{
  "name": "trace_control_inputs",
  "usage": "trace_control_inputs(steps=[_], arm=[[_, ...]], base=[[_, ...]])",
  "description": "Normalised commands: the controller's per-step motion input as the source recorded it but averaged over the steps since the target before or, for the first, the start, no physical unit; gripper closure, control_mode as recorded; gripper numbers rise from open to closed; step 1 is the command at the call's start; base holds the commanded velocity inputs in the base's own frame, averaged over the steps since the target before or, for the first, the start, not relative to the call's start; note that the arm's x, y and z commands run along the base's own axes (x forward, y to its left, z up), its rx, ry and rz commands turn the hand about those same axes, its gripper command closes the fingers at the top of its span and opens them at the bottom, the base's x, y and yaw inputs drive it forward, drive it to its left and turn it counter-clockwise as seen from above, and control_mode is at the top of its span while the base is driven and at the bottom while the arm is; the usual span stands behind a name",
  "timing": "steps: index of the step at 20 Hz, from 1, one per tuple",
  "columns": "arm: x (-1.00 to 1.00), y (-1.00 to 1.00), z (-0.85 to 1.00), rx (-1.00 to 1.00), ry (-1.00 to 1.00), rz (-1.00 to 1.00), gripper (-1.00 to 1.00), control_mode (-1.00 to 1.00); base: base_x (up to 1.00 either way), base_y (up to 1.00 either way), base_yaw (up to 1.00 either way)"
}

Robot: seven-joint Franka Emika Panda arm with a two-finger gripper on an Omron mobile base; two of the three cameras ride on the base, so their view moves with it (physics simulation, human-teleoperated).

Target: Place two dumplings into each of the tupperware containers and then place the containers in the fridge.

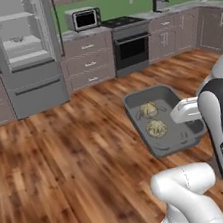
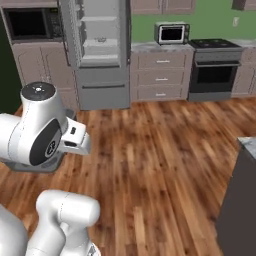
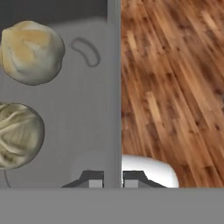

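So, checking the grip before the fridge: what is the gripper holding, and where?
The gripper pinches the shallow grey translucent container by its side wall.

translucent grey tupperware container (image 1: 165,146), two tan-beige dumplings (image 1: 148,110) with greenish-grey mottling inside container, reddish-brown striped wood floor (image 1: 66,166) under container, grey fridge (image 1: 25,60), green wall (image 1: 117,1) right of fridge

Both base views face the open fridge (image 1: 21,51); hand view looks close down.

gripper (image 3: 112,180) clamped on tupperware container (image 3: 87,109) wall; two dumplings (image 3: 31,52) inside it, wood floor (image 3: 175,87) beyond that wall
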Motion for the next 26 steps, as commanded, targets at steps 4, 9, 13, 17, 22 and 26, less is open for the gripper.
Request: trace_control_inputs(steps=[4, 9, 13, 17, 22, 26], arm=[[0.0, 0.0, 0.0, 0.0, 0.0, 0.0, 1.0, 1.0], [0.0, 0.0, 0.0, 0.0, 0.0, 0.0, 1.0, 1.0], [0.0, 0.0, 0.0, 0.0, 0.0, 0.0, 1.0, 1.0], [0.0, 0.0, 0.0, 0.0, 0.0, 0.0, 1.0, 1.0], [0.0, 0.0, 0.0, 0.0, 0.0, 0.0, 1.0, 1.0], [0.0, 0.0, 0.0, 0.0, 0.0, 0.0, 1.0, 1.0]], base=[[1.0, 0.21, 0.0], [1.0, 0.05, 0.01], [1.0, 0.04, 0.04], [1.0, 0.04, 0.05], [1.0, 0.07, 0.05], [1.0, 0.03, 0.05]])
